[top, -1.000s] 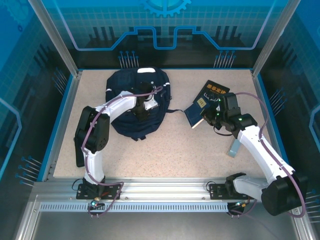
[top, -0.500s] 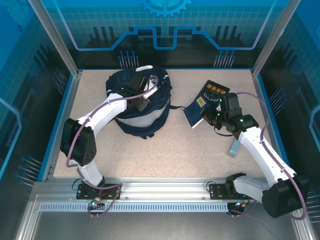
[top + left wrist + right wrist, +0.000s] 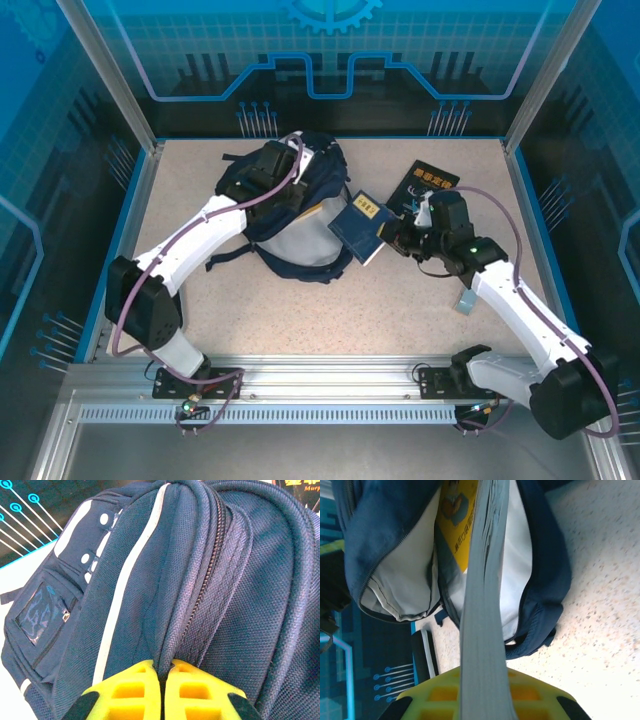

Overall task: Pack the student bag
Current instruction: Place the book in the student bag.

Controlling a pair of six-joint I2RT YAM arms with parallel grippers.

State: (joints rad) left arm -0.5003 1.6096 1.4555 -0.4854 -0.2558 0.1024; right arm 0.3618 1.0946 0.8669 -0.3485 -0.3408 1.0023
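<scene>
The student bag [image 3: 322, 175], navy with white stripes, stands at the back left of the table, its mouth gaping towards the right and showing pale lining [image 3: 395, 575]. My left gripper [image 3: 268, 172] sits on top of the bag, its yellow fingers [image 3: 135, 690] shut on a fold of navy fabric beside the zipper [image 3: 205, 595]. A blue book [image 3: 358, 226] hangs at the bag's mouth, with my right gripper [image 3: 388, 236] shut on it. In the right wrist view the book's grey page edge [image 3: 482, 580] points into the open bag [image 3: 545, 570], with a yellow cover [image 3: 456, 515] beside it.
A second dark book [image 3: 432, 186] with gold lettering lies flat at the back right. A small grey-blue object [image 3: 466, 298] rests by the right arm. Blue walls ring the speckled table [image 3: 330, 310], with free room in the middle and front.
My left gripper closed on the bag's top fabric and pulled it up and back, opening the mouth. My right gripper carried the blue book leftwards to the opening.
</scene>
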